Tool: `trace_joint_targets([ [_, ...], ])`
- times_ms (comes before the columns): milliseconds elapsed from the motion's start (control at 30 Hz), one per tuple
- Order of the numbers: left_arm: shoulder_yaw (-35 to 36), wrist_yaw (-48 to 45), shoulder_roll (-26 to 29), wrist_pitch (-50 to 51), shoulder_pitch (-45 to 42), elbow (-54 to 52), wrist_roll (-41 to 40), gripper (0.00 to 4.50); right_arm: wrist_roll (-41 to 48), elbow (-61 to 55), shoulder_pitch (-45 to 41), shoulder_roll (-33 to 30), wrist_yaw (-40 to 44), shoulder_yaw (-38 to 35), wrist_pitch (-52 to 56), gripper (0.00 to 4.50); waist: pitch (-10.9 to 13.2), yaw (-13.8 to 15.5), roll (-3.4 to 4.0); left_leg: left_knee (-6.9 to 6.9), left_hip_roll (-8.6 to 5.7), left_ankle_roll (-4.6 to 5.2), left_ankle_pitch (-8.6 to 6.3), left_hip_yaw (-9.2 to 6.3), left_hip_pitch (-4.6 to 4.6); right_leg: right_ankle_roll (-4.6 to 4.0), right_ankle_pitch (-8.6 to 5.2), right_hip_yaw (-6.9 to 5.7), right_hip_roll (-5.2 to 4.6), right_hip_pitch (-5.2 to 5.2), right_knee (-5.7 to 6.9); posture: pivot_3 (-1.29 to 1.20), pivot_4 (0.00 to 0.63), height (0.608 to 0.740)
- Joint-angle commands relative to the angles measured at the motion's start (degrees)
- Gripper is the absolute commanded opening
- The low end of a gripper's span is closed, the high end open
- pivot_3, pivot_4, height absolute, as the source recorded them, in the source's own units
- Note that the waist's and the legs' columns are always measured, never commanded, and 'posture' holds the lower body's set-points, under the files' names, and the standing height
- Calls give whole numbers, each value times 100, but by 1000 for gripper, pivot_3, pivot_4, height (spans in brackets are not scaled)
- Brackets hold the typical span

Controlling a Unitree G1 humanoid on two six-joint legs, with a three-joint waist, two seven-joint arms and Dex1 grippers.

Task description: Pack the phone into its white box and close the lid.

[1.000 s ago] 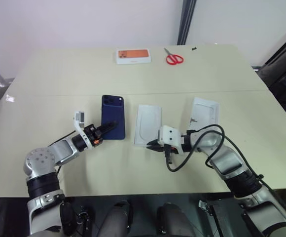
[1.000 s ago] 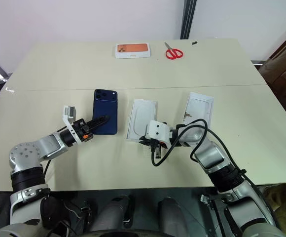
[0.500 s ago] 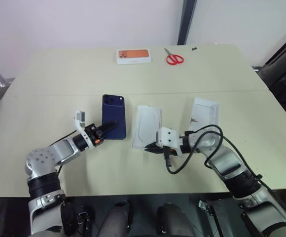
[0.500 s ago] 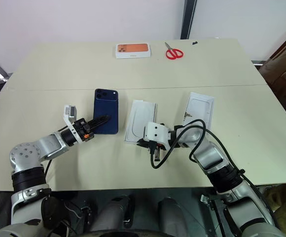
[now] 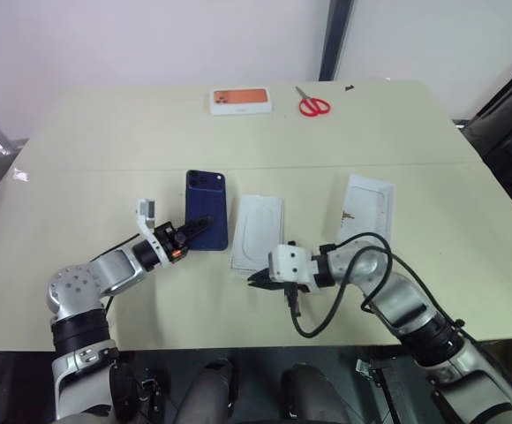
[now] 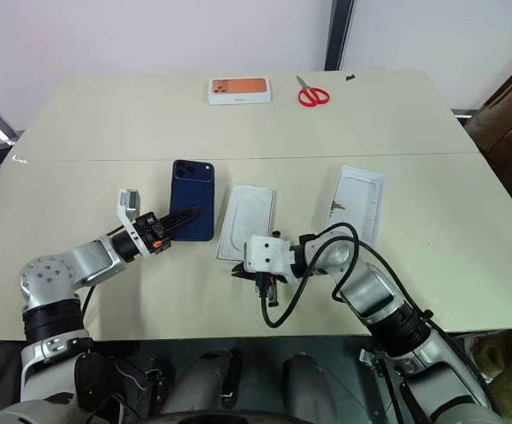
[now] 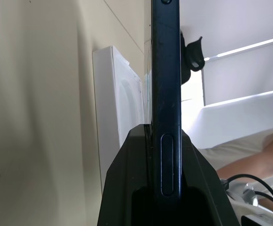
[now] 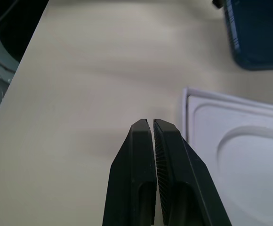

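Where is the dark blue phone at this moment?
In the left eye view the phone lies left of the table's centre, beside the white insert, with the left gripper shut on its near end.

Phone (image 7: 165, 94) cut off at top edge of left wrist view, seen edge-on, near end buried between the fingers (image 7: 127, 188). White insert (image 8: 240, 141) cropped at right edge of right wrist view. Print on the lid (image 5: 365, 206) too small to read.
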Motion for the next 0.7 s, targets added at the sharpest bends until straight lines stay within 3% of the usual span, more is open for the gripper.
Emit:
trace_joint_targets([
  [33, 23, -90, 36, -77, 4, -262, -252, 0, 189, -162, -152, 90, -71, -246, -77, 200, 0, -3, 0, 0, 0, 0, 0, 0, 0, 0, 0, 0, 0, 0, 0, 0, 150, 734],
  [233, 8, -149, 59, -128, -7, -205, -221, 0, 741, -151, -438, 238, -34, -607, 534, 200, 0, -4, 0, 0, 1, 0, 0, -1, 0, 0, 0, 0, 0, -1, 1, 0, 150, 734],
  [367, 6, -165, 56, -144, -19, -180, -234, 0, 557, -2, -444, 177, -68, -426, 529, 2039, 0, 5, 0, 1, 0, 0, 0, 0, 0, 0, 0, 0, 0, 1, 1, 0, 150, 734],
  [567, 34, -161, 74, -137, -13, -153, -248, 0, 695, 153, -604, 426, -290, -489, 969, 2039, 0, -6, 0, 1, 0, 0, 0, 0, 0, 0, 0, 0, 0, -1, 2, 0, 150, 734],
  [667, 21, -156, 69, -132, -7, -162, -252, 0, 1017, 309, -782, 598, -333, -745, 1372, 1220, 0, -16, 0, 0, 1, 0, 0, 0, 0, 0, 0, 1, 1, -3, 4, 0, 150, 734],
  [700, 21, -153, 67, -128, -7, -160, -262, 0, 985, 372, -826, 615, -378, -756, 1342, 702, 0, -14, 0, 0, 1, 0, 0, 0, 0, 0, 0, 0, 1, -3, 4, 0, 150, 734],
])
